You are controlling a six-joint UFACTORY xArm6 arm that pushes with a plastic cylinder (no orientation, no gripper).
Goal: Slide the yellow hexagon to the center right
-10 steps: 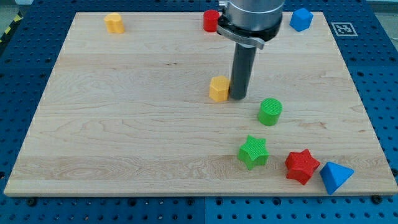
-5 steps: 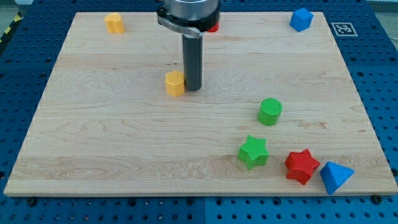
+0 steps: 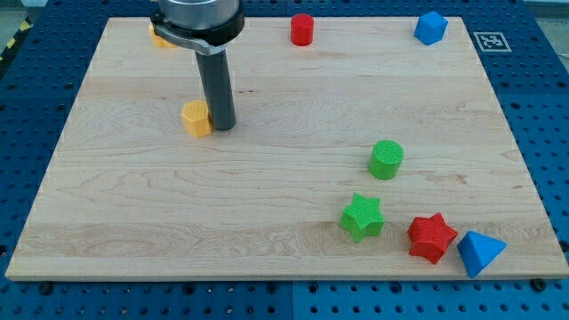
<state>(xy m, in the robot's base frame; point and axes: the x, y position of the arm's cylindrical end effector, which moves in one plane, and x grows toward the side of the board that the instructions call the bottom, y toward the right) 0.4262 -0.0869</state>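
A yellow hexagon block [image 3: 196, 117] lies on the wooden board [image 3: 284, 222], left of centre and in the upper half. My tip [image 3: 221, 127] stands right against the hexagon's right side, touching it. The dark rod rises from there to the arm's housing at the view's top. A second yellow block [image 3: 156, 36] sits at the top left, partly hidden behind the arm.
A red cylinder [image 3: 302, 29] stands at the top centre and a blue block [image 3: 430, 28] at the top right. A green cylinder [image 3: 386, 159] sits right of centre. A green star [image 3: 362, 217], a red star [image 3: 431, 236] and a blue triangle [image 3: 480, 252] lie at the bottom right.
My tip has moved steadily to the view's left, and the yellow hexagon has slid left with it, from near the board's centre to left of centre. The other blocks have not moved.
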